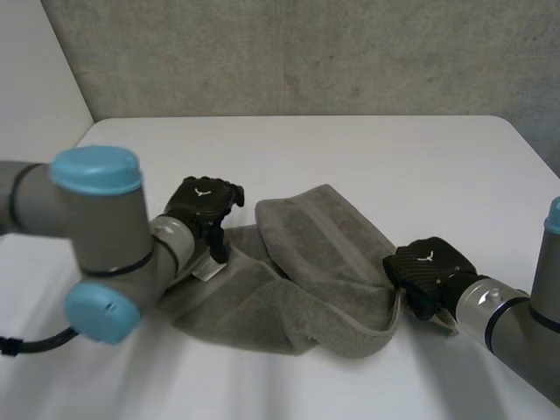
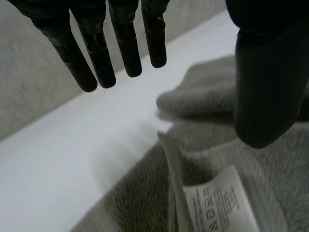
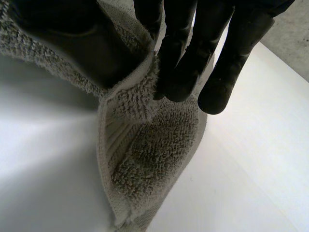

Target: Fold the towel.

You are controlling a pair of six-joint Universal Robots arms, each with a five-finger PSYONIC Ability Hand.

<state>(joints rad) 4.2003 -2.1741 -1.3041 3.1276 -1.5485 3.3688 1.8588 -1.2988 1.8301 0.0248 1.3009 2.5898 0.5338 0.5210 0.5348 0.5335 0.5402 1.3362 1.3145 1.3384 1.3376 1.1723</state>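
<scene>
Finds the grey towel (image 1: 306, 262) bunched and partly folded over itself in the middle of the white counter (image 1: 350, 149), between the two hands. Pinches its right end with the right hand (image 1: 429, 273), the cloth edge caught between thumb and fingers (image 3: 186, 63) and raised a little off the counter. Holds the left hand (image 1: 203, 206) over the towel's left end, fingers (image 2: 99, 58) straight and spread, gripping nothing, thumb above the cloth near a white care label (image 2: 219, 203).
</scene>
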